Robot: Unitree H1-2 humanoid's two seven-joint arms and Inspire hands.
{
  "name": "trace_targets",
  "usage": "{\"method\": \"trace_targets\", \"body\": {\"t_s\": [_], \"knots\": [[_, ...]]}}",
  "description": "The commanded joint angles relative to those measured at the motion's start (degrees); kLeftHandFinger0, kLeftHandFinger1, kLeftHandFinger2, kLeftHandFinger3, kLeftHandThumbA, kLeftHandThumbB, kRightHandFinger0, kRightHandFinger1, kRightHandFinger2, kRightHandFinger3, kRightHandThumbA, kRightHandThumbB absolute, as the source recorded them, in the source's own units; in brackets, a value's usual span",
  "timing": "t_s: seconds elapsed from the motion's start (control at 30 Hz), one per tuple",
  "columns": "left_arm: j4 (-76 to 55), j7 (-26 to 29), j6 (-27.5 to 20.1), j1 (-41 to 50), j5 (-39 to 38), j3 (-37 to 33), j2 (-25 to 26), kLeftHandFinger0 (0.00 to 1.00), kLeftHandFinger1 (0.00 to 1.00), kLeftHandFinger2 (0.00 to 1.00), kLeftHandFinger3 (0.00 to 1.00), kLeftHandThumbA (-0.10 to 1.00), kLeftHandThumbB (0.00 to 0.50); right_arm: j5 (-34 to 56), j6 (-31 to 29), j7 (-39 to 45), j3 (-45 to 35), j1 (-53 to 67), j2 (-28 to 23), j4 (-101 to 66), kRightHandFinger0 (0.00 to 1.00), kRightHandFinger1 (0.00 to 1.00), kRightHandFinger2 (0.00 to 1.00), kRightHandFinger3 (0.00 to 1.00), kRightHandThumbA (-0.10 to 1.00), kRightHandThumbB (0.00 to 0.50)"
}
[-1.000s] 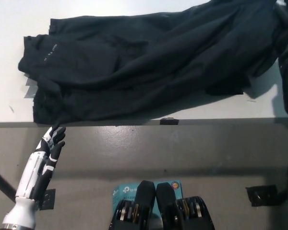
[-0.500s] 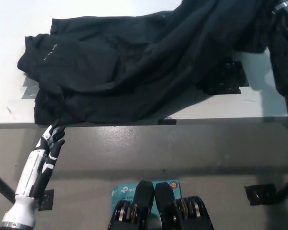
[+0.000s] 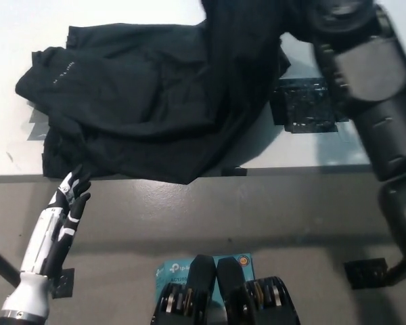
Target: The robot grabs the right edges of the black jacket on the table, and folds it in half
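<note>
The crumpled black fabric jacket (image 3: 142, 101) is spread over the left and middle of the white desk (image 3: 7, 27), its lower hem draped slightly past the front edge. Its right part is lifted up toward the top of the view, where the black right arm (image 3: 372, 88) reaches in; the right robot hand itself is hidden behind cloth (whether it is closed cannot be told). A black patterned patch (image 3: 304, 108) is exposed on the desk just right of the jacket. The white left robot hand (image 3: 71, 196) is held below the desk's front edge, fingers extended and slightly apart, holding nothing, its fingertips near the jacket's hanging hem.
</note>
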Motion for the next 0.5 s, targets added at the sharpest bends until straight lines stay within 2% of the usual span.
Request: {"method": "trace_targets", "body": {"t_s": [0.0,0.03,0.07,0.1,0.13,0.17,0.23,0.27,0.3,0.33,0.43,0.47], "knots": [[-2.32,-0.61,0.14,-0.91,0.39,0.00,0.65,1.00,1.00,1.00,1.00,0.92,0.078,-5.10,-5.40,2.89,2.29,-7.42,3.17,-1.81,0.00,0.15,0.42,0.41,-0.10,0.176],[-2.44,-0.56,0.37,-0.98,0.52,-0.02,0.64,1.00,1.00,1.00,1.00,0.92,0.084,-5.16,-5.69,3.22,2.30,-7.83,3.67,-1.30,0.00,0.15,0.47,0.48,-0.10,0.181],[-2.56,-0.45,0.48,-1.08,0.85,-0.01,0.72,1.00,1.00,1.00,1.00,0.93,0.085,-5.37,-6.19,3.52,2.63,-9.00,4.92,0.36,0.00,0.24,0.63,0.63,-0.10,0.186],[-2.69,-0.37,0.90,-1.25,0.95,0.07,0.73,1.00,1.00,1.00,1.00,0.93,0.094,-7.02,-6.80,3.25,3.81,-9.83,5.54,1.48,0.00,0.30,0.73,0.70,-0.10,0.182],[-2.73,-0.39,1.04,-1.31,1.02,0.06,0.76,1.00,1.00,1.00,1.00,0.93,0.094,-7.32,-7.03,3.27,3.77,-9.90,5.61,1.72,0.00,0.33,0.76,0.73,-0.10,0.181],[-2.70,-0.35,0.91,-1.43,1.12,0.02,0.69,1.00,1.00,1.00,1.00,0.92,0.090,-7.97,-7.43,3.22,4.29,-10.08,6.14,2.41,0.00,0.40,0.83,0.77,-0.10,0.169],[-2.71,-0.48,0.89,-1.64,1.58,-0.21,0.79,1.00,1.00,1.00,1.00,0.93,0.086,-9.65,-9.53,2.58,5.50,-10.08,7.54,4.61,0.00,0.40,0.80,0.70,-0.10,0.157],[-2.74,-0.54,0.89,-1.80,1.13,-0.15,0.63,1.00,1.00,1.00,1.00,0.92,0.077,-11.44,-13.17,2.13,7.11,-9.72,8.02,6.91,0.24,0.50,0.81,0.71,-0.10,0.139],[-2.89,-0.55,1.36,-1.90,1.21,-0.20,0.57,1.00,1.00,1.00,1.00,0.92,0.083,-11.12,-14.49,2.47,7.15,-9.43,8.86,8.57,0.15,0.44,0.79,0.72,-0.10,0.141],[-3.06,-0.55,1.62,-1.94,1.47,-0.22,0.67,1.00,1.00,1.00,1.00,0.92,0.094,-11.77,-15.94,1.74,7.91,-8.94,10.10,11.03,0.03,0.38,0.76,0.72,-0.10,0.165],[-3.32,-0.65,2.00,-1.96,1.61,-0.29,0.84,1.00,1.00,1.00,1.00,0.93,0.092,-15.38,-17.70,0.17,10.91,-8.16,11.09,14.22,0.00,0.38,0.78,0.74,-0.10,0.193],[-3.44,-0.61,1.61,-1.84,2.25,-0.47,1.00,1.00,1.00,1.00,1.00,0.94,0.084,-17.86,-16.75,-0.77,13.28,-7.68,11.75,15.94,0.02,0.43,0.84,0.90,-0.10,0.178]]}}
